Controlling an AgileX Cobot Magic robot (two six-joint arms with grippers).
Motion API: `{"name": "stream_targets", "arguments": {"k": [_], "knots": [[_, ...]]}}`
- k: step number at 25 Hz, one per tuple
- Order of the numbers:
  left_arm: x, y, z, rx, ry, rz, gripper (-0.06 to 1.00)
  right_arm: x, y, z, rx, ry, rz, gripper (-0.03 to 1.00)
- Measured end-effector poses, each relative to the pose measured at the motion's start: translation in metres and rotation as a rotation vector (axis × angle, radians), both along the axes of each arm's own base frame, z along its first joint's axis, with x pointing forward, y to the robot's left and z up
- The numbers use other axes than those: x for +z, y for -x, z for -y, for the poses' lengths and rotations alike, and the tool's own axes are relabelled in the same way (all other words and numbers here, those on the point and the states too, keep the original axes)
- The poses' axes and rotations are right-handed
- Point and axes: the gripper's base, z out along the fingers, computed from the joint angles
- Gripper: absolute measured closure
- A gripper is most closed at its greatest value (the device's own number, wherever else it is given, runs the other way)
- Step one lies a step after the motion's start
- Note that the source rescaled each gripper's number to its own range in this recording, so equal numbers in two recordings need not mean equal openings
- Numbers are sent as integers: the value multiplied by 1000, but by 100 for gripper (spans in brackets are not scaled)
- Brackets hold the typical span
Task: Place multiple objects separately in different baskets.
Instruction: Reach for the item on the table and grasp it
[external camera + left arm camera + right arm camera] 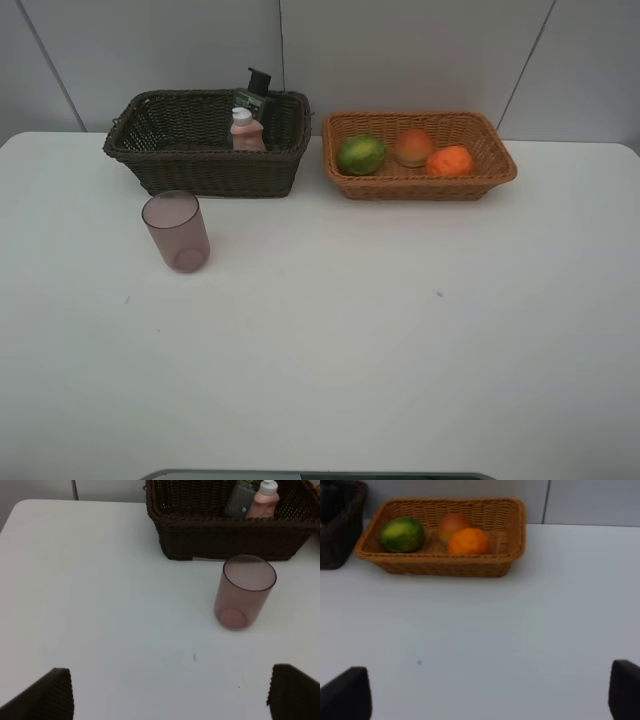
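Observation:
A translucent mauve cup (pixel 176 231) (pixel 244 592) stands upright on the white table, just in front of the dark brown basket (pixel 150 160) (pixel 220 535). Inside that basket are a pink white-capped bottle (pixel 245 131) (pixel 263 501) and a dark grey flat bottle (pixel 257 92) (pixel 240 499). The orange-tan basket (pixel 420 186) (pixel 440 566) holds a green round fruit (pixel 361 154) (pixel 402 534), a red-yellow peach-like fruit (pixel 413 147) (pixel 451 525) and an orange (pixel 449 161) (pixel 469 541). My left gripper (pixel 170 690) is open, short of the cup. My right gripper (pixel 487 695) is open, well back from the orange-tan basket. Neither arm shows in the exterior view.
The two baskets stand side by side at the back of the table (pixel 330 340), near the wall. A dark strip (pixel 320 475) lies along the table's front edge.

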Motion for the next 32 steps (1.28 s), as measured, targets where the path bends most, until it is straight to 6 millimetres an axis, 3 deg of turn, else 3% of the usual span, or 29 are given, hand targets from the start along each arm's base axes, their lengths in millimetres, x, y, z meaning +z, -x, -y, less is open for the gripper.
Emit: {"name": "stream_targets", "arguments": {"k": [9,32], "knots": [[0,0,0,0,0,0,-5,0,1,-1,-102,40,-2,-3],[1,-3,0,0,-1,-18,-5,0,1,-1,-104,43,-1,-3]]}}
